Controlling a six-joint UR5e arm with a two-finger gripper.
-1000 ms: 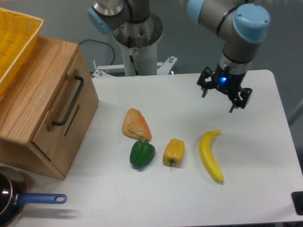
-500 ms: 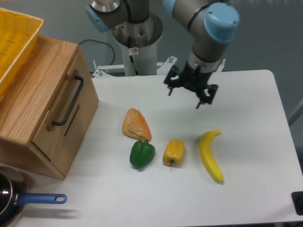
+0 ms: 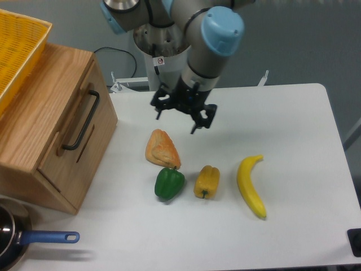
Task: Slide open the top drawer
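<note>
the top drawer (image 3: 72, 130) sits in the wooden cabinet (image 3: 39, 101) at the left edge of the tabletop (image 3: 293, 226). its broad oak front faces right, toward the open work area, and carries a long black bar handle (image 3: 82, 121) running along the panel. the front appears flush with the cabinet face; judged closed, task not yet begun. below it is a second panel with only a thin slot. a yellow basket (image 3: 17, 48) rests on top of the cabinet, clear of the drawer front, so it should not hinder travel.

the hand (image 3: 176, 119) hangs above the tabletop near its rear middle, fingers pointing downward and spread apart, holding nothing. it is well apart from the handle, with bare tabletop between them. spread fingers suit a bar handle, which must be straddled before closing.

loose items lie in front of the cabinet: a bread pastry (image 3: 162, 149) just below the hand, a green pepper (image 3: 169, 183), a yellow pepper (image 3: 206, 182) and a banana (image 3: 250, 186) further right. the pastry and green pepper lie nearest the drawer's path outward; judged a possible obstruction if the drawer is pulled far. a pan with a blue handle (image 3: 48, 237) lies at the lower left corner, beside the cabinet base.

judgement: next step calls for approach to the handle, with wrist turned so the fingers bracket the bar across its length, then a pull to the right along the drawer's slide direction.
</note>
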